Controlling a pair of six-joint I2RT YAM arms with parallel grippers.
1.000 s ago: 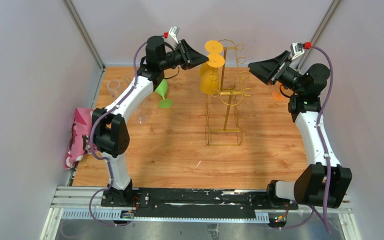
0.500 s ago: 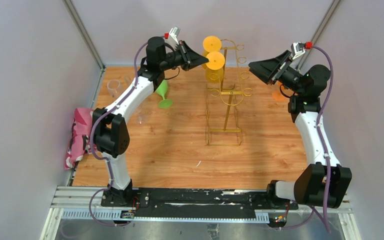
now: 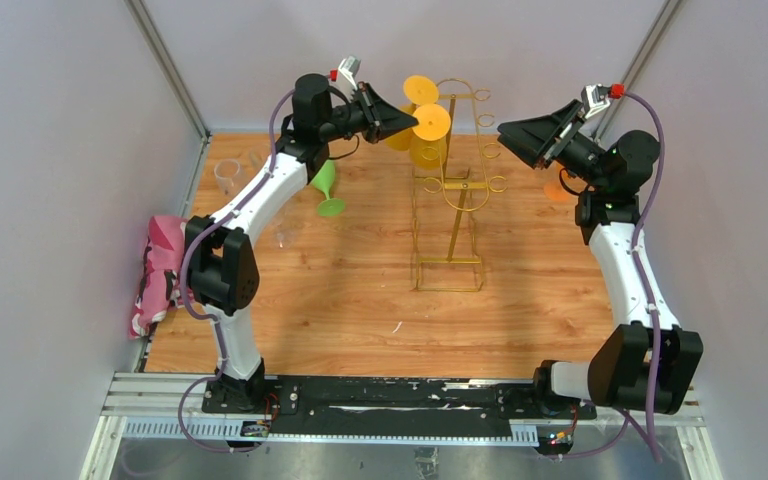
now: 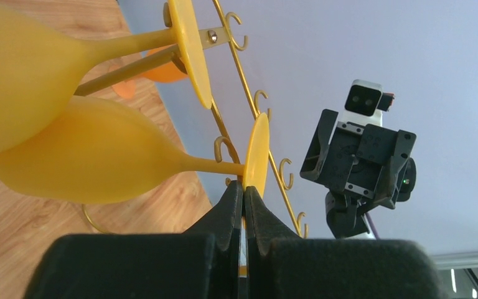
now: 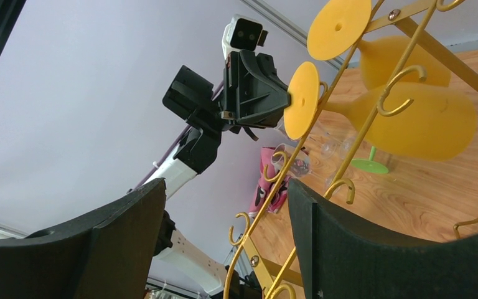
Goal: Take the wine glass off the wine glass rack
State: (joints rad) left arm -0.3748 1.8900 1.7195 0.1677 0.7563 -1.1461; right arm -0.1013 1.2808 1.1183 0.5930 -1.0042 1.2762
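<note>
The gold wire wine glass rack stands at the middle back of the table. Two yellow wine glasses hang bowl-down from its left cross arm. My left gripper is shut on the foot disc of the nearer wine glass, whose stem still lies in the rack's rail. The second yellow glass hangs just beyond it. To the rack's right my right gripper is open and holds nothing. In its own view that gripper frames the rack's hooks without touching them.
A green glass stands upright under the left arm. Clear glasses sit at the back left, and a pink cloth lies at the left edge. An orange object shows behind the right arm. Grey walls close in three sides.
The left gripper has shut on the nearer yellow glass's foot. Both hanging glasses have swung a little. The right arm has stayed where it was.
</note>
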